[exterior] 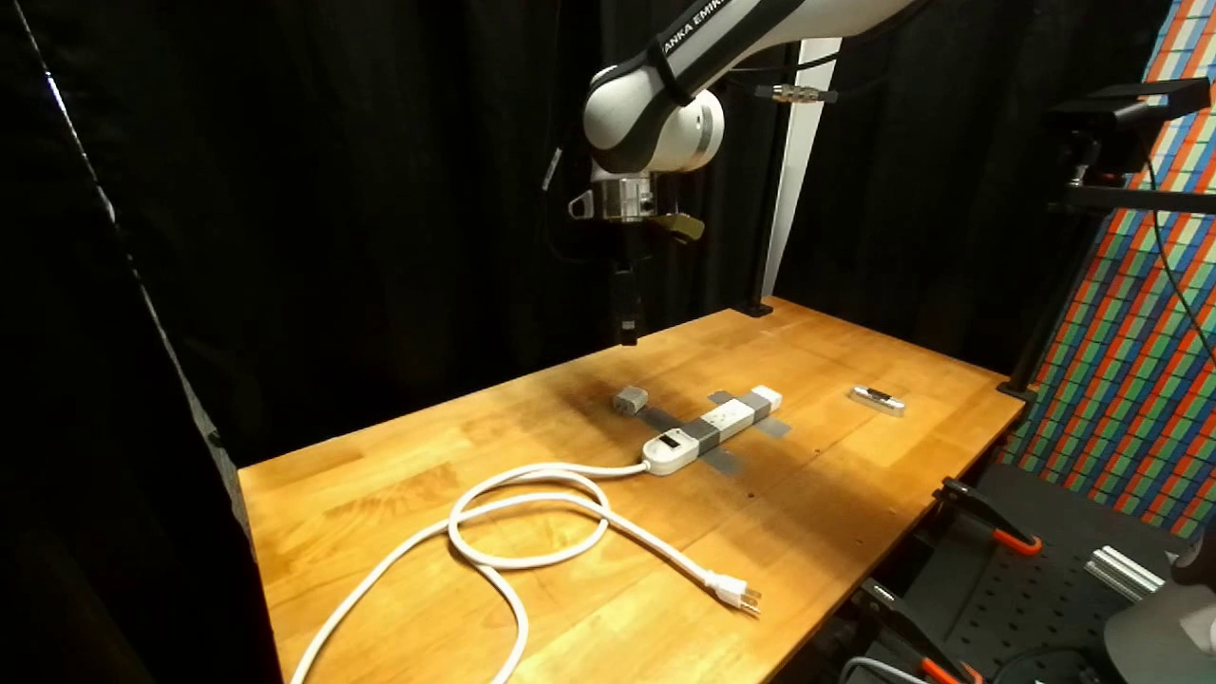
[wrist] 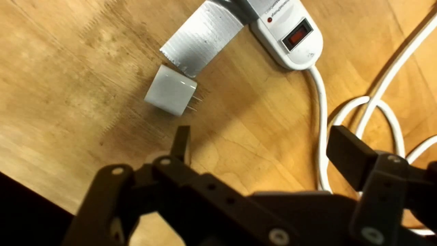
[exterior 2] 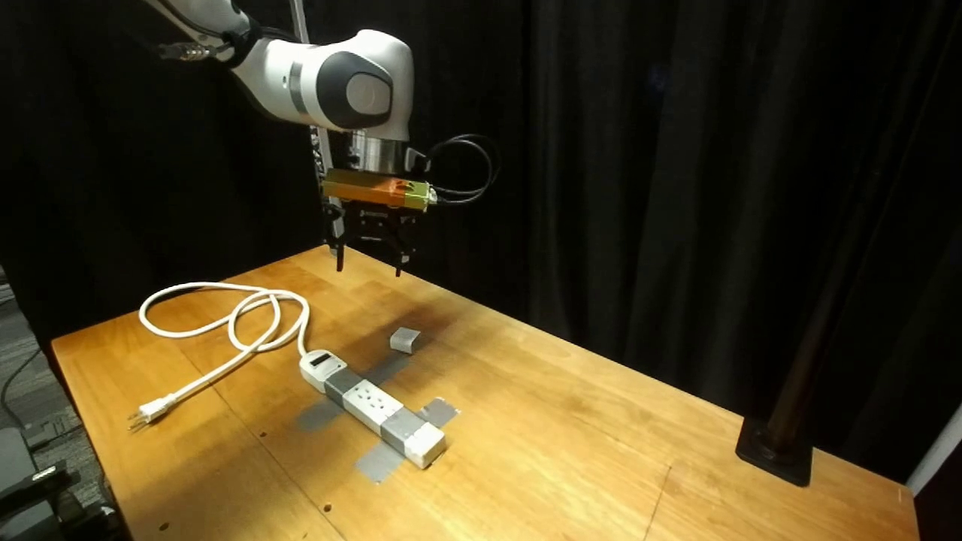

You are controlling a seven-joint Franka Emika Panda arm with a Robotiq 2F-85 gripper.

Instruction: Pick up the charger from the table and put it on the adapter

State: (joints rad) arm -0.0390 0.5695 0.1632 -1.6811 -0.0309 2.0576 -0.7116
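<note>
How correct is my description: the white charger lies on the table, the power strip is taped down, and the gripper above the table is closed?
One part is wrong: the gripper above the table is open, not closed; the wrist view shows its two fingers wide apart. The rest stands: the white charger lies on the table and the power strip is taped down.

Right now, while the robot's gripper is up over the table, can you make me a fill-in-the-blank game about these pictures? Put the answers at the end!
The gripper over the table is not shut but ____.
In the wrist view, the charger shows ____ thin prongs.
The cable running from the adapter is coloured ____.
In the wrist view, the middle of the switch is coloured ____.

Missing words: open; two; white; red.
</note>
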